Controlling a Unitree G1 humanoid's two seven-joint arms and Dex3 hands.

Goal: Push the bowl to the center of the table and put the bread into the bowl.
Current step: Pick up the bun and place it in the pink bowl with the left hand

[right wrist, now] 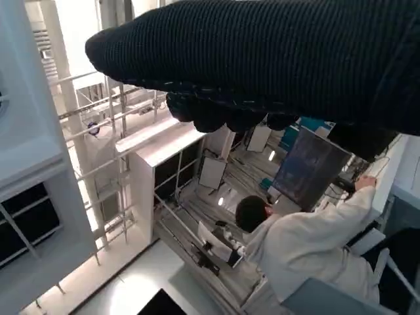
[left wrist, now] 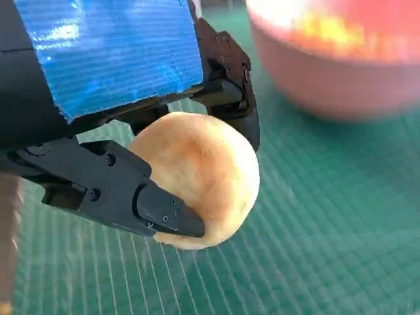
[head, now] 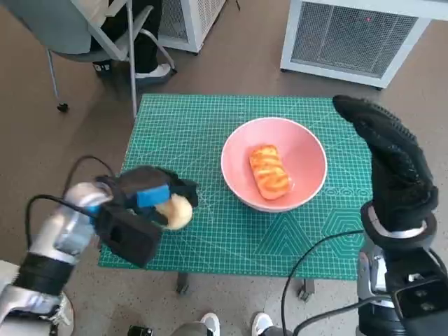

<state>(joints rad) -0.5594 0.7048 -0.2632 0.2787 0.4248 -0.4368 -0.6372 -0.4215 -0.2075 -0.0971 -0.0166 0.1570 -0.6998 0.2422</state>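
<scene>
Green cutting mat covering the small table, grid lines all over. Two white louvred cabinets on the floor beyond the far edge, one far right, one far centre. Grey chair far left with a person's dark legs and shoe beside it. Shoe tips at the near edge, centre.

Pink bowl sitting about mid-table, slightly right of centre, upright. Inside it a glazed golden pastry, lying lengthwise near to far.

Right hand in black knit glove raised at the right edge of the mat, right of the bowl, not touching it; fingers stretched out together and pointing far, holding nothing. Right wrist view aimed away from the table: glove across the top, a person in a white top at a monitor, shelving and frames.

Left hand over the near-left part of the mat, well left of the bowl. Fingers closed around a round pale bread roll, thumb side below, other fingers over the top; roll pinched firmly, lifted just above the mat. Bowl blurred just beyond the roll in the left wrist view, open mat between them.
</scene>
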